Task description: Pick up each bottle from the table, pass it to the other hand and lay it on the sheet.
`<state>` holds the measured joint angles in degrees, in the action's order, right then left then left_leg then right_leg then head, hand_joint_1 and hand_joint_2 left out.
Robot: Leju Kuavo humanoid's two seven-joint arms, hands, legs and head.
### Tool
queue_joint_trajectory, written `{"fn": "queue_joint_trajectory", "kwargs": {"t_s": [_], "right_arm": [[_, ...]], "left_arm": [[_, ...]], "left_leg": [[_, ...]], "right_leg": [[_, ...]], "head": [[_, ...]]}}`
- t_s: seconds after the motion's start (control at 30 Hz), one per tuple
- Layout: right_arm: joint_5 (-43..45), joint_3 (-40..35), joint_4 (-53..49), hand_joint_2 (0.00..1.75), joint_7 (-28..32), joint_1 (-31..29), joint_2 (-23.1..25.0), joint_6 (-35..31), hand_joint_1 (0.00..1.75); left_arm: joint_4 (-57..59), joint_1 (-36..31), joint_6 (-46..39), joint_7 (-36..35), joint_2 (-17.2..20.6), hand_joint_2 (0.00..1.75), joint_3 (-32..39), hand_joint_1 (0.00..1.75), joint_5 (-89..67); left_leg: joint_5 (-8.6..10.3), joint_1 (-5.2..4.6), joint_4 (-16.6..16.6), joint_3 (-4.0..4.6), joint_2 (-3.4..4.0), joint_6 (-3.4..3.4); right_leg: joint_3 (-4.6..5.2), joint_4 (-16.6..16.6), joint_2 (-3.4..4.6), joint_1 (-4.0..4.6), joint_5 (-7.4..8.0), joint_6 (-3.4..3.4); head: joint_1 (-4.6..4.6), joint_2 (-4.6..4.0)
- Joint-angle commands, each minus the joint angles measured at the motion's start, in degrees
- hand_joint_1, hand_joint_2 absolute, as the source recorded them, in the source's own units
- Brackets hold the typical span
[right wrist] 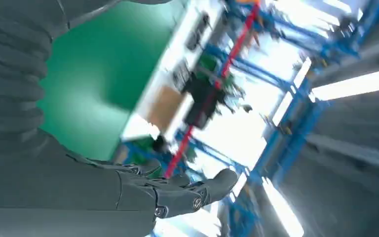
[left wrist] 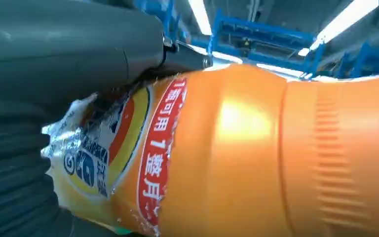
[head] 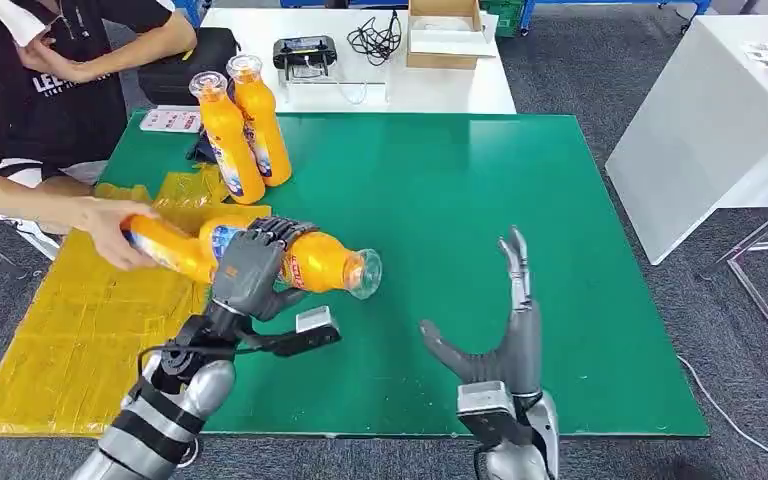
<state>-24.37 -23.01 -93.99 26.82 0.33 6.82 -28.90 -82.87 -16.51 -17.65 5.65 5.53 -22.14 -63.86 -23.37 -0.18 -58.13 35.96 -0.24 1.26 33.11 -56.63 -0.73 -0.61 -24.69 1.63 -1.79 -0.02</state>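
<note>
Orange bottle lies sideways above the green desk, left hand wrapped round its labelled middle, mouth end toward the right hand. Beside its other end a person's hand grips another orange bottle, over the yellow sheet at the desk's left edge. Right hand hovers near the bottle's mouth, fingers apart and pointing up, holding nothing. Two more orange bottles stand upright beyond the held bottle, touching each other, at the desk's far left. White table with a cardboard box sits behind the desk.
</note>
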Motion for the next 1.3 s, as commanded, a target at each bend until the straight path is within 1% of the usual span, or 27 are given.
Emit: {"fn": "queue_joint_trajectory", "kwargs": {"t_s": [0.03, 0.1, 0.2, 0.23, 0.33, 0.37, 0.43, 0.47, 0.5, 0.6, 0.7, 0.77, 0.83, 0.87, 0.93, 1.03, 1.07, 1.1, 1.13, 1.3], "right_arm": [[-1.52, 8.32, -13.79, 1.75, 0.23, 6.29, -2.21, -1.33, 0.0], [-1.56, 8.76, -14.02, 1.75, 0.37, 6.57, -2.33, -1.42, 0.0], [-1.44, 9.53, -14.15, 1.75, 0.65, 6.82, -2.07, -1.56, 0.0], [-1.24, 9.76, -14.02, 1.75, 0.7, 6.78, -1.94, -1.36, 0.0], [-1.29, 10.09, -13.22, 1.75, 0.55, 6.36, -1.65, -0.75, 0.0], [-1.04, 10.08, -12.81, 1.75, 0.33, 6.08, -1.54, -0.34, 0.0], [-1.03, 10.0, -12.31, 1.75, 0.23, 5.66, -1.38, -0.02, 0.0], [-1.11, 9.94, -11.8, 1.75, -0.14, 5.29, -1.19, 0.39, 0.0], [-1.17, 9.95, -11.65, 1.75, -0.14, 5.19, -1.12, 0.38, 0.0], [-1.06, 10.18, -10.91, 1.75, -1.1, 4.72, -0.96, 1.05, 0.0], [-0.82, 10.43, -10.39, 1.75, -1.65, 4.39, -0.94, 1.81, 0.0], [-0.9, 10.4, -10.21, 1.75, -1.75, 4.27, -0.98, 2.07, 0.0], [-0.95, 10.27, -9.49, 1.75, -2.25, 3.85, -0.97, 2.67, 0.0], [-1.09, 10.2, -9.18, 1.75, -2.43, 3.72, -0.92, 2.76, 0.0], [-1.13, 10.19, -8.81, 1.75, -2.45, 3.55, -0.78, 2.66, 0.0], [-1.36, 10.05, -8.4, 1.75, -2.8, 3.48, -0.94, 2.91, 0.0], [-1.44, 9.98, -8.1, 1.75, -2.95, 3.48, -1.01, 3.04, 0.0], [-1.47, 10.0, -8.02, 1.75, -2.98, 3.5, -0.97, 3.02, 0.0], [-1.47, 10.01, -7.98, 1.75, -2.98, 3.57, -0.97, 3.0, 0.0], [-1.58, 10.25, -7.67, 1.75, -3.25, 3.82, -0.98, 3.04, 0.0]], "left_arm": [[15.95, -10.33, 5.09, -5.37, 6.88, 1.75, 2.62, 1.75, -5.55], [16.2, -10.21, 5.35, -5.51, 7.09, 1.75, 2.92, 1.75, -5.49], [17.3, -9.97, 5.97, -5.72, 6.09, 1.75, 3.37, 1.75, -5.36], [18.2, -10.06, 6.3, -5.82, 5.73, 1.75, 3.44, 1.75, -5.29], [19.94, -10.2, 6.9, -6.3, 5.11, 1.75, 3.41, 1.75, -5.35], [21.29, -10.5, 7.58, -6.74, 4.83, 1.75, 3.43, 1.75, -5.37], [23.58, -11.03, 8.43, -7.19, 4.39, 1.75, 3.25, 1.75, -5.51], [26.56, -11.68, 9.64, -7.92, 4.0, 1.75, 2.82, 1.75, -5.95], [27.41, -11.82, 9.02, -8.09, 3.92, 1.75, 2.67, 1.75, -6.02], [31.65, -12.17, 10.09, -8.82, 3.07, 1.75, 2.75, 1.75, -5.69], [34.54, -12.03, 9.48, -9.54, 2.49, 1.75, 2.79, 1.75, -5.63], [35.68, -11.92, 9.5, -9.75, 2.23, 1.75, 2.96, 1.75, -5.57], [38.67, -12.02, 9.09, -10.65, 1.69, 1.75, 3.81, 1.75, -5.34], [40.38, -12.11, 8.47, -11.07, 1.45, 1.75, 4.26, 1.75, -5.43], [41.07, -11.97, 7.67, -10.73, 1.53, 1.75, 4.22, 1.75, -5.39], [43.27, -12.26, 6.83, -10.73, 1.14, 1.75, 5.1, 1.75, -5.44], [43.9, -12.23, 5.9, -10.67, 0.89, 1.75, 5.86, 1.75, -5.3], [44.04, -12.19, 5.69, -10.78, 0.83, 1.75, 6.04, 0.65, -5.34], [44.05, -12.13, 5.63, -10.78, 0.87, 1.75, 6.06, 0.0, -5.36], [42.4, -11.28, 4.24, -10.27, 0.53, 1.75, 6.47, 0.0, -6.16]], "left_leg": [[-0.04, 0.05, 0.03, -0.13, -0.01, -0.1], [-0.07, 0.06, 0.04, -0.21, -0.06, -0.11], [-0.02, 0.05, 0.01, -0.06, -0.06, -0.05], [-0.05, 0.06, 0.03, -0.16, -0.12, -0.07], [-0.05, 0.06, 0.03, -0.15, -0.01, -0.07], [-0.01, 0.02, 0.03, -0.06, -0.02, -0.04], [-0.01, 0.04, 0.06, -0.18, -0.09, -0.09], [0.0, 0.04, 0.04, -0.11, -0.05, -0.08], [-0.02, 0.05, 0.07, -0.2, -0.04, -0.12], [0.01, 0.0, 0.07, -0.12, -0.03, -0.06], [-0.03, 0.05, 0.12, -0.28, -0.04, -0.12], [-0.03, 0.04, 0.07, -0.16, 0.03, -0.07], [-0.05, 0.04, 0.1, -0.24, 0.01, -0.08], [-0.03, 0.03, 0.06, -0.13, 0.04, -0.05], [-0.05, 0.04, 0.09, -0.27, 0.06, -0.09], [-0.02, 0.04, 0.06, -0.12, 0.04, -0.07], [-0.02, 0.02, 0.12, -0.25, 0.0, -0.09], [-0.02, 0.05, 0.12, -0.3, -0.01, -0.12], [0.0, 0.03, 0.09, -0.19, -0.02, -0.08], [0.03, 0.06, 0.14, -0.3, 0.05, -0.14]], "right_leg": [[-0.12, 0.02, 0.0, 0.05, -0.04, -0.09], [-0.22, 0.03, -0.02, 0.06, -0.08, -0.08], [-0.07, 0.02, -0.03, 0.03, -0.03, -0.02], [-0.2, 0.05, -0.06, 0.04, -0.07, -0.04], [-0.17, 0.05, 0.03, 0.03, -0.04, -0.04], [-0.07, 0.03, 0.01, 0.0, -0.02, -0.03], [-0.21, 0.07, -0.03, 0.02, -0.04, -0.06], [-0.13, 0.06, 0.0, 0.02, -0.01, -0.05], [-0.22, 0.08, 0.02, 0.03, -0.03, -0.08], [-0.11, 0.06, 0.0, 0.0, -0.01, -0.05], [-0.3, 0.14, 0.01, 0.04, -0.04, -0.08], [-0.17, 0.08, 0.07, 0.03, -0.01, -0.04], [-0.26, 0.12, 0.06, 0.03, -0.03, -0.04], [-0.13, 0.07, 0.07, 0.01, -0.01, -0.02], [-0.29, 0.12, 0.11, 0.03, -0.02, -0.05], [-0.14, 0.07, 0.08, 0.02, 0.01, -0.04], [-0.27, 0.11, 0.06, 0.0, -0.01, -0.05], [-0.34, 0.13, 0.08, 0.03, -0.02, -0.07], [-0.23, 0.09, 0.06, 0.02, 0.01, -0.05], [-0.31, 0.14, 0.12, 0.05, 0.06, -0.09]], "head": [[-0.07, 0.0], [-0.07, 0.0], [-0.05, 0.0], [-0.04, 0.0], [-0.04, 0.0], [-0.04, 0.0], [-0.02, 0.0], [-0.04, 0.0], [-0.04, 0.0], [-0.04, 0.0], [-0.04, 0.0], [-0.04, 0.0], [-0.06, 0.0], [-0.04, 0.0], [-0.04, 0.0], [-0.04, 0.0], [-0.04, 0.0], [-0.04, 0.0], [-0.07, 0.0], [-0.07, 0.0]]}}
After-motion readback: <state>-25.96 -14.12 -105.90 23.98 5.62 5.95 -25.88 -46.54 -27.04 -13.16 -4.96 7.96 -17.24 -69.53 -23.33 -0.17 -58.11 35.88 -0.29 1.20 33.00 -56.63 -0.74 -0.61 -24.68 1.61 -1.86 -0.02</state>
